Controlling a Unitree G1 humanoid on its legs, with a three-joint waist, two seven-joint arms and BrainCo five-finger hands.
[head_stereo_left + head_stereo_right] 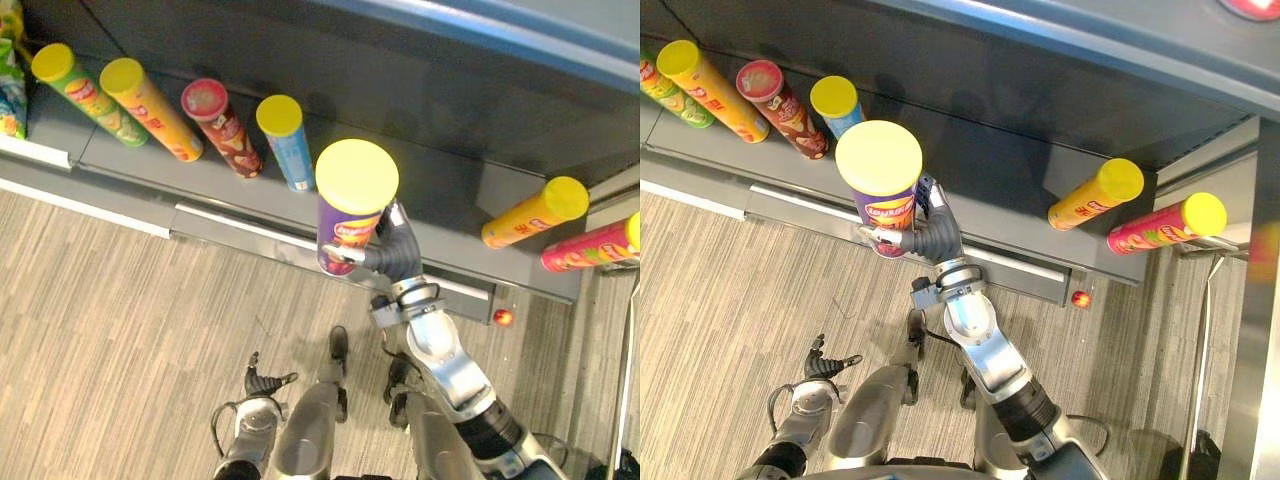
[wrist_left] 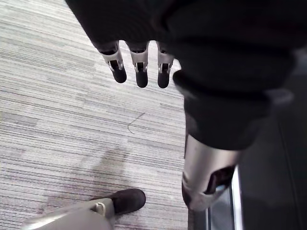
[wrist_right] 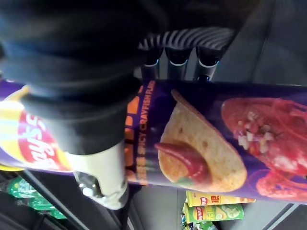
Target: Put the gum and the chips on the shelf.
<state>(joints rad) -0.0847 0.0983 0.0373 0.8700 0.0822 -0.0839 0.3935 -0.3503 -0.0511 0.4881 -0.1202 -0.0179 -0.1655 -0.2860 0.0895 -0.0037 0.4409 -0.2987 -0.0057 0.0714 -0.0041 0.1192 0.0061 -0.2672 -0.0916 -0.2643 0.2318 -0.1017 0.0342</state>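
A purple chips can [image 1: 345, 232] with a yellow lid stands upright in my right hand [image 1: 396, 252], whose fingers and thumb are curled round its lower body. It hangs just in front of the dark grey shelf [image 1: 430, 190], in the gap between a blue can [image 1: 288, 142] and an orange can [image 1: 533, 213]. From the right wrist, the can [image 3: 206, 139] lies across the palm with the thumb [image 3: 100, 175] over it. My left hand [image 1: 263, 384] hangs low over the floor, its fingers [image 2: 140, 72] relaxed and holding nothing.
Several other chips cans stand on the shelf: a green one [image 1: 88, 95], an orange one [image 1: 152, 110] and a red one [image 1: 224, 128] at the left, a pink one [image 1: 592, 246] at the far right. Snack bags [image 1: 10, 85] sit at the far left. A small red round thing lies on the floor by the shelf's right end.
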